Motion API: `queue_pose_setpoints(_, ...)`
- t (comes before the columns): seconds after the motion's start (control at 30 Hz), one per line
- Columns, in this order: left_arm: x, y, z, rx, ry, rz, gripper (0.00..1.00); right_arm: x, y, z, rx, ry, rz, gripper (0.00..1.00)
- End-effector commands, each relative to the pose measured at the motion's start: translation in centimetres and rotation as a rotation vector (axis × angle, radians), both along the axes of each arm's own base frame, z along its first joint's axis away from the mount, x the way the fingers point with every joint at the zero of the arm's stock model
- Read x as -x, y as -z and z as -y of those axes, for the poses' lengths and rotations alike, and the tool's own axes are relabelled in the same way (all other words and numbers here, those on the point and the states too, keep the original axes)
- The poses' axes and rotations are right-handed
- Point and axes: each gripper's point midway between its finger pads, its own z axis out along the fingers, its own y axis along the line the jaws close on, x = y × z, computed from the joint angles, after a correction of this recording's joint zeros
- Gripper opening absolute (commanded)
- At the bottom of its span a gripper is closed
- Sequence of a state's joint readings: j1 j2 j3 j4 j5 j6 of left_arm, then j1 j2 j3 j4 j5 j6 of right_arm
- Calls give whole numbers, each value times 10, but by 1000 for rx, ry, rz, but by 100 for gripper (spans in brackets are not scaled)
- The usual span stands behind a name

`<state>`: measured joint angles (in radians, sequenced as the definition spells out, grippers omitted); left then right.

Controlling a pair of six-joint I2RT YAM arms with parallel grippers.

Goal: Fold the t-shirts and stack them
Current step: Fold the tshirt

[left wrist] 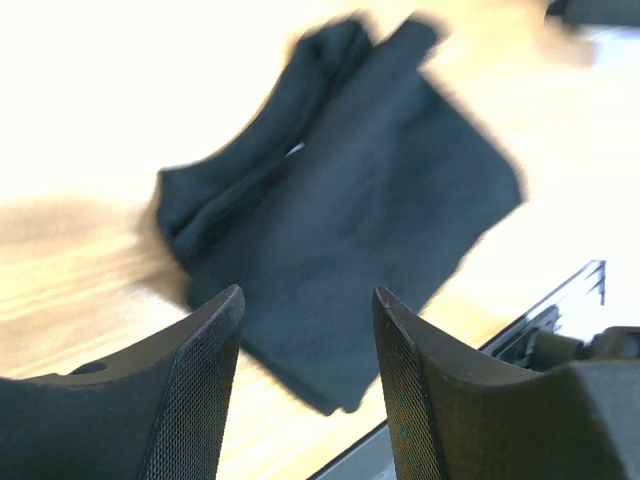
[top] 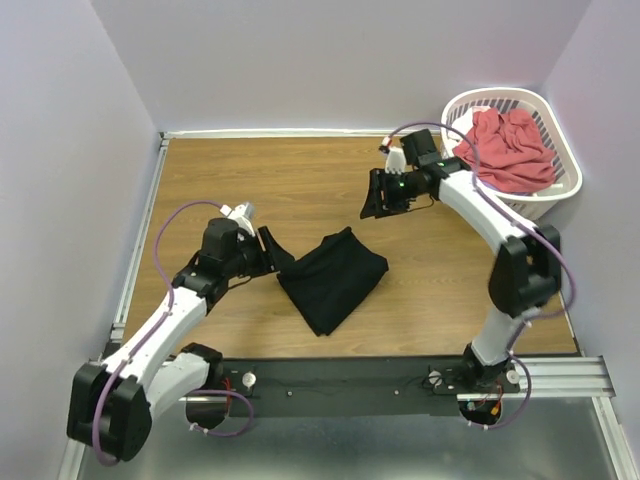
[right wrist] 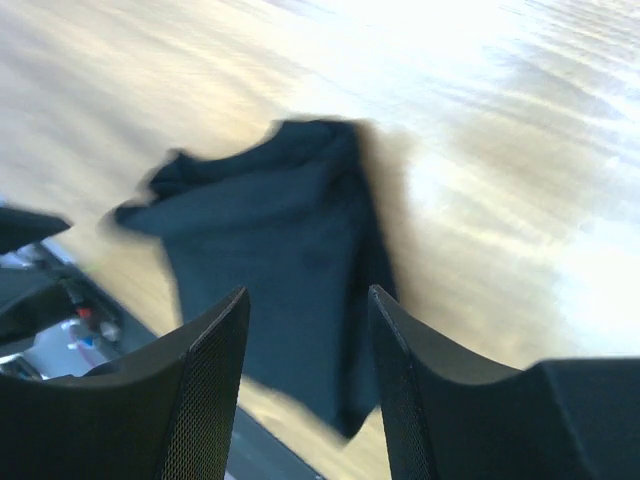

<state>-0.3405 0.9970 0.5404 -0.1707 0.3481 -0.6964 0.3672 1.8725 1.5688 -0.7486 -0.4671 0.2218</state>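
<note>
Fingers (left wrist: 205,385) of the left gripper (left wrist: 305,370) stand apart with nothing between them, so it is open and holds nothing. In the overhead view the left gripper (top: 274,251) hangs at about 9 o'clock from the black t-shirt (top: 332,278), just beside its upper-left edge; whether it touches the cloth cannot be told. The right gripper (right wrist: 305,370) is likewise spread and empty, its textured pads (right wrist: 205,390) framing bare air. From above, the right gripper (top: 379,195) hovers at about 1 o'clock from the shirt, clearly apart from it.

The black t-shirt (left wrist: 350,230) lies on the wooden table (top: 250,180), near the middle and a little toward 6 o'clock. It is folded into a compact, rough rectangle turned on the slant, so its corners point roughly to 12, 3, 6 and 9 o'clock. The cloth is plain, matte and soft, mostly flat on top. In the left wrist view a thicker, bunched fold runs along one side, with a small pale speck showing in the crease. The right wrist view, blurred, shows the black t-shirt (right wrist: 280,240) with an uneven, wavy far edge.

The coral-red t-shirt (top: 508,148) sits crumpled in the white laundry basket (top: 566,187) at the table's 2 o'clock corner, heaped above the rim.
</note>
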Motion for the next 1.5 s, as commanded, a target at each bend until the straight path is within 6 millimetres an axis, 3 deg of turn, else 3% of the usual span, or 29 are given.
queue_pose_setpoints(0.0,-2,-38,-7,-4,-25,99,60,18,-59,-9,-174,6,136,57)
queue_pose_setpoints(0.1,9,-50,2,45,9,114,52,50,-68,-21,-321,-52,101,58)
queue_pose_setpoints(0.13,13,-51,8,58,33,118,51,65,-62,-27,-381,-94,69,58)
queue_pose_setpoints(0.17,14,-49,11,67,40,111,46,73,-67,-30,-426,-90,50,57)
queue_pose_setpoints(0.27,15,-41,26,84,82,100,45,86,-66,-41,-532,-134,42,58)
queue_pose_setpoints(0.3,15,-35,30,91,91,86,45,95,-51,-41,-537,-120,-11,58)
queue_pose_setpoints(0.33,10,-29,36,98,106,84,41,94,-50,-44,-558,-133,10,57)
queue_pose_setpoints(0.43,-6,-4,42,79,91,56,15,101,-21,-44,-571,-109,-51,57)
queue_pose_setpoints(0.5,-13,9,43,75,67,41,13,110,7,-39,-541,-87,-110,57)
queue_pose_setpoints(0.63,-29,52,35,58,-2,-40,7,121,68,-23,-476,-10,-200,50)
queue_pose_setpoints(0.67,-31,70,32,41,-17,-81,7,130,88,-15,-464,20,-229,46)
queue_pose_setpoints(0.73,-34,97,27,8,-29,-143,6,129,100,-1,-480,75,-225,45)
queue_pose_setpoints(0.77,-37,105,25,-17,-35,-150,6,138,115,10,-465,117,-263,45)
queue_pose_setpoints(0.83,-45,119,25,-45,-34,-179,5,145,126,16,-445,120,-270,45)
queue_pose_setpoints(0.9,-57,119,30,-53,-24,-170,5,154,135,19,-432,127,-299,45)
queue_pose_setpoints(0.97,-63,121,31,-69,-12,-170,5,157,132,18,-441,123,-301,44)
queue_pose_setpoints(1.1,-90,91,37,-103,26,-71,10,139,94,14,-461,111,-183,44)
queue_pose_setpoints(1.17,-111,56,35,-130,3,33,20,118,57,6,-496,102,-74,44)
queue_pose_setpoints(1.2,-115,48,32,-139,-8,56,24,110,46,3,-501,97,-32,44)
queue_pose_setpoints(1.23,-118,30,31,-144,-15,101,28,95,23,-2,-530,95,42,44)
queue_pose_setpoints(1.27,-119,20,31,-137,-18,123,35,85,15,-4,-538,116,83,44)
queue_pose_setpoints(1.33,-116,-4,37,-112,-13,180,35,63,-4,-10,-602,156,144,43)
queue_pose_setpoints(1.4,-113,-9,43,-93,-9,190,36,50,-7,-15,-624,170,159,42)
queue_pose_setpoints(1.47,-106,-1,51,-53,13,172,35,31,-1,-20,-644,198,155,41)
